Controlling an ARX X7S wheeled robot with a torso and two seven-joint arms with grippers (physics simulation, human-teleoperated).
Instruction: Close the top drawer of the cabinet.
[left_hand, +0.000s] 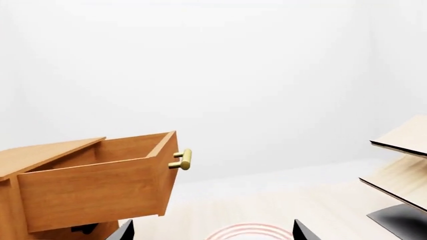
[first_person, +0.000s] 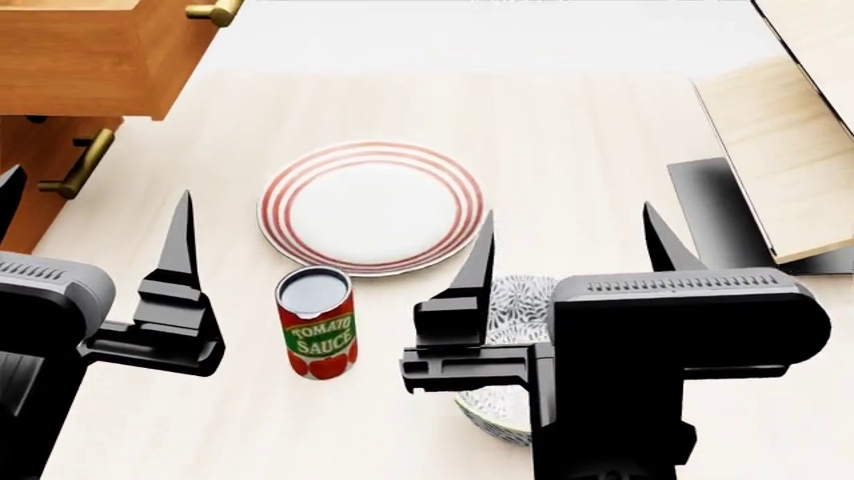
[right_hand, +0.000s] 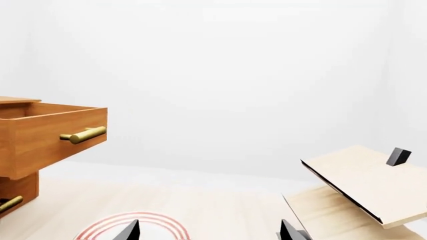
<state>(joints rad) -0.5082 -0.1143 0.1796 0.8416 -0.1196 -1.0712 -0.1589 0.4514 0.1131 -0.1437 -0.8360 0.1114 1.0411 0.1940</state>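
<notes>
The top drawer (first_person: 94, 60) of the orange-brown cabinet (first_person: 34, 150) stands pulled out at the far left, its brass handle (first_person: 214, 12) facing the table. It also shows in the left wrist view (left_hand: 93, 185) and in the right wrist view (right_hand: 53, 132). The lower drawer front with its handle (first_person: 78, 163) is shut. My left gripper (first_person: 94, 215) is open and empty, in front of the cabinet and below the open drawer. My right gripper (first_person: 569, 235) is open and empty, over the table's right half, well away from the drawer.
A white plate with red rings (first_person: 371, 207) lies mid-table. A tomato sauce can (first_person: 316, 322) stands in front of it. A patterned bowl (first_person: 514, 300) sits partly hidden under my right gripper. A pale wood structure on a black base (first_person: 781, 150) stands at the right.
</notes>
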